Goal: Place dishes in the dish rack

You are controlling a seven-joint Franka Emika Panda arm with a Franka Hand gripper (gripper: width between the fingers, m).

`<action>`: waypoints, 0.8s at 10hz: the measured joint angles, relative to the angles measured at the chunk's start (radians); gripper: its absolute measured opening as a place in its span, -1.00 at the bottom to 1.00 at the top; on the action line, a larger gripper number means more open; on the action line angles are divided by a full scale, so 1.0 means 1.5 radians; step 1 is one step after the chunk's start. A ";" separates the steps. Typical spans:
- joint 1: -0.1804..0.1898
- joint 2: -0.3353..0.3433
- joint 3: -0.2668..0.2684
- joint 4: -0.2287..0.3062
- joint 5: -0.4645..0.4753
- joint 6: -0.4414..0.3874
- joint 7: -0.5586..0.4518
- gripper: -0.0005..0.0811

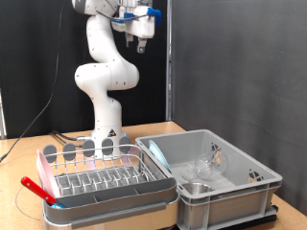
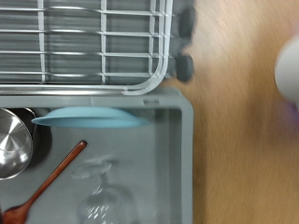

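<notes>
Gripper (image 1: 140, 43) raised high; dishes in bin (image 1: 251, 165) toward 5 o'clock in exterior view.
Fingers hold nothing; gap fully open. Steel bowl (image 2: 11, 143) & glass (image 2: 101, 191) unpicked; rack (image 1: 96, 177) at 7 o'clock.

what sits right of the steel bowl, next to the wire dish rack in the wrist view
In the wrist view, a light blue plate stands on edge inside the grey bin, right of the steel bowl, next to the dish rack. The gripper hangs high above.
</notes>
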 joint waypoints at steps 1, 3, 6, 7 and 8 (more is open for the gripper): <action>-0.017 0.028 0.005 0.047 0.027 -0.043 0.063 0.99; -0.005 0.021 0.004 0.028 0.019 -0.006 -0.032 0.99; 0.051 0.022 0.014 0.018 0.008 0.053 -0.210 0.99; 0.066 0.032 0.026 0.018 -0.016 0.074 -0.255 0.99; 0.073 0.056 0.040 0.023 -0.045 0.094 -0.304 0.99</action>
